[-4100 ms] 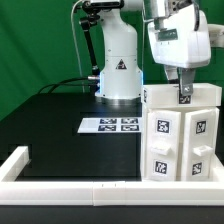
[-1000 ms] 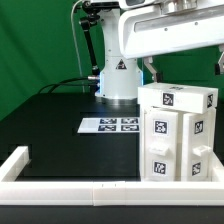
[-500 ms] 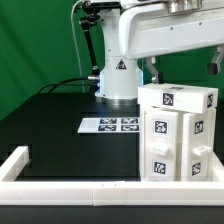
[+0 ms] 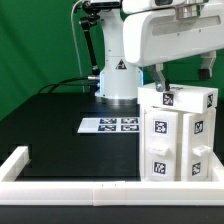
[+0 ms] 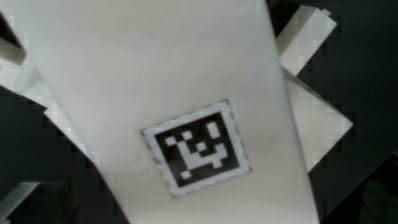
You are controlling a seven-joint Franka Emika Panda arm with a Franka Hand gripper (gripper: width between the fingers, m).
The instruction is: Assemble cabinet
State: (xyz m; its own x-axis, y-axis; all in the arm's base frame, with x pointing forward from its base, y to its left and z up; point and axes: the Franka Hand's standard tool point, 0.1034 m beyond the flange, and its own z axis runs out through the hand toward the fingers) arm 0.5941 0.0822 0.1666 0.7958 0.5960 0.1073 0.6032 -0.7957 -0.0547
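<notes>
While the table (image 4: 50, 120) is a flat matte black surface, the cabinet (image 4: 178, 135) on it is smooth white plastic, a boxy upright shape with square edges and small black-and-white square tags on its top and front faces. It stands at the exterior view's right, just behind the long white rail (image 4: 100, 186) that borders the table's near edge. A flat white marker board (image 4: 109, 125) printed with tags lies on the table beside it, toward the exterior view's left. The arm's bulky white wrist hangs level above the cabinet, with the gripper (image 4: 185, 78) pointing down toward its top. Two dark fingers (image 4: 161, 77) show well apart, spread open, holding nothing. In the wrist view, a tagged white panel (image 5: 178, 120) fills the frame, slanting.
</notes>
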